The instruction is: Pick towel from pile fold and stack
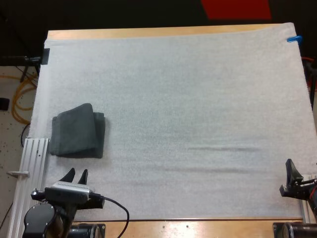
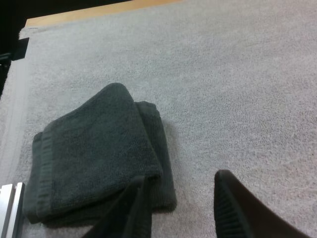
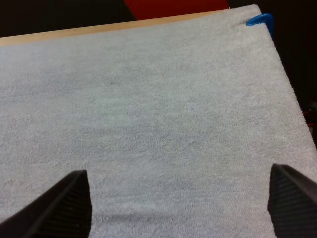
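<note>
White mat [image 1: 198, 99] covers the wooden table [image 1: 148, 32], and our folded towel [image 1: 78, 131] lies near its left edge, just ahead of our left gripper [image 1: 78, 172]. Those fingers [image 2: 233, 203] stand apart, holding nothing, just short of the towel's near edge. Our right gripper [image 3: 178, 198] hangs wide open over the mat, well apart. We judge the fold done; our fingers are already raised well clear, so no finger drags the top layer.

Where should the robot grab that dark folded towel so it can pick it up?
Probably the near edge of the towel, coming down from above on the robot's own side. It lies flat on the mat in folded layers, so one finger would need to slide under that edge. The left pincer is open, right in front of it.
</note>
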